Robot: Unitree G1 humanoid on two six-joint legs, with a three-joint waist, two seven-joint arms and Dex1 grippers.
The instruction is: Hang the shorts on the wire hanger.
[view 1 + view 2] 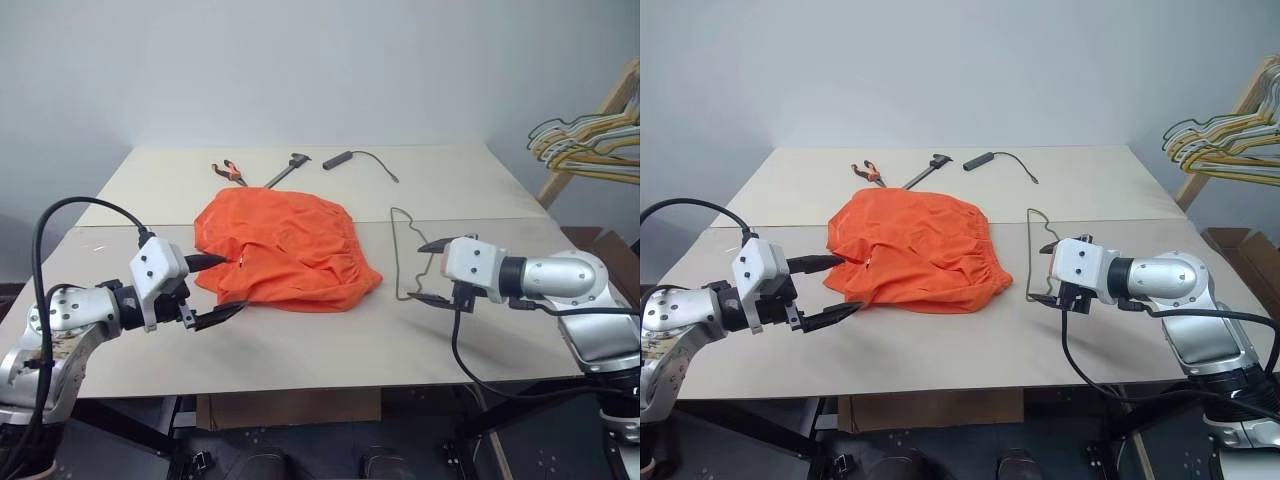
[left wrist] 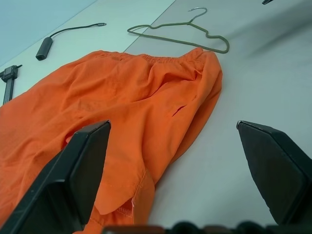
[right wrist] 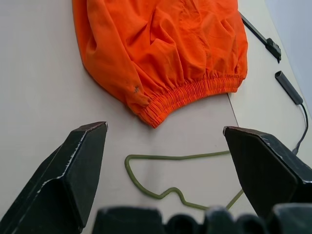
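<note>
The orange shorts (image 1: 285, 250) lie crumpled in the middle of the table (image 1: 330, 350). The wire hanger (image 1: 405, 250) lies flat just beside them, on the robot's right, not touching. The left gripper (image 1: 215, 288) hangs near the shorts' left edge, its 2 fingers wide apart and holding nothing. The right gripper (image 1: 432, 272) hangs over the hanger, wide open and empty too. Pliers (image 1: 228, 171), a clamp (image 1: 288, 168) and a black cable (image 1: 362, 160) lie farther back.

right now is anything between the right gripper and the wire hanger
Nothing visible. The right gripper hangs open just over the wire hanger, which lies flat on the table beside the shorts, apart from them.
</note>
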